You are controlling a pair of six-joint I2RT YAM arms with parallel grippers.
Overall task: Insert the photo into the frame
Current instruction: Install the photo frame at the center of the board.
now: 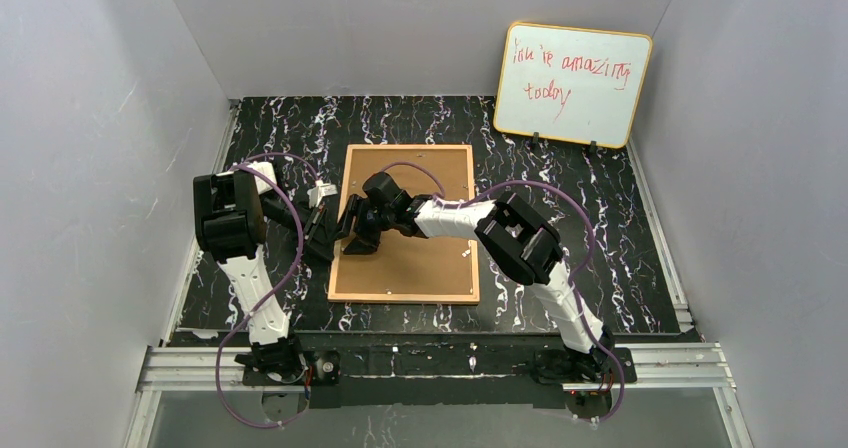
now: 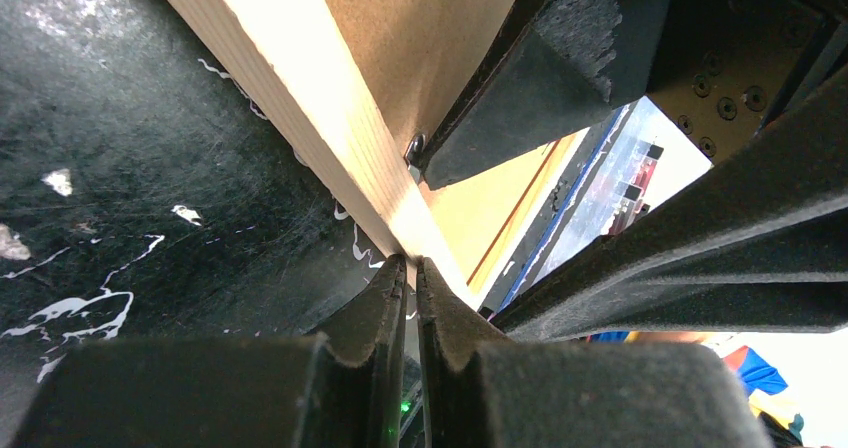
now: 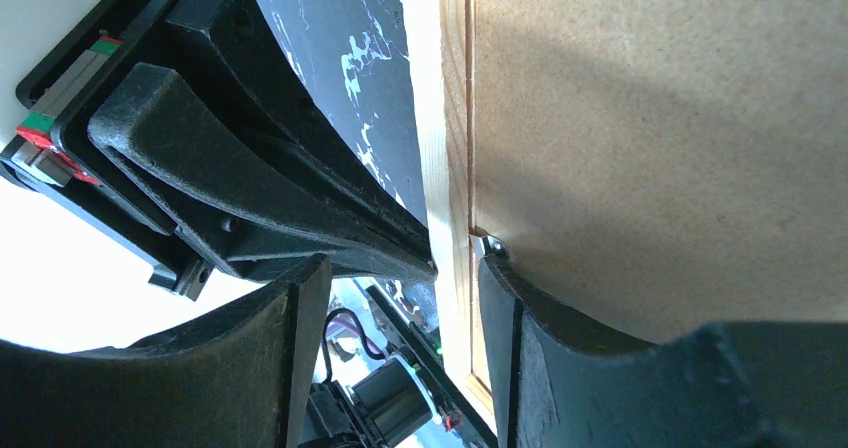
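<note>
The frame (image 1: 420, 268) lies face down on the black marbled table, its brown fibreboard back (image 3: 650, 118) up inside the light wooden rim (image 2: 300, 98). My left gripper (image 1: 328, 230) is at the frame's left edge; its jaws (image 2: 410, 263) are shut with the tips against the rim's outer side, nothing between them. My right gripper (image 1: 352, 230) reaches over the same edge from the right and is open (image 3: 400, 268). One of its fingers rests on the back panel next to a small metal tab (image 3: 487, 245); the other hangs outside the rim. The photo is not in view.
A whiteboard (image 1: 572, 83) with red handwriting leans against the back wall at the right. Grey walls enclose the table on three sides. A metal rail (image 1: 430, 360) runs along the near edge by the arm bases.
</note>
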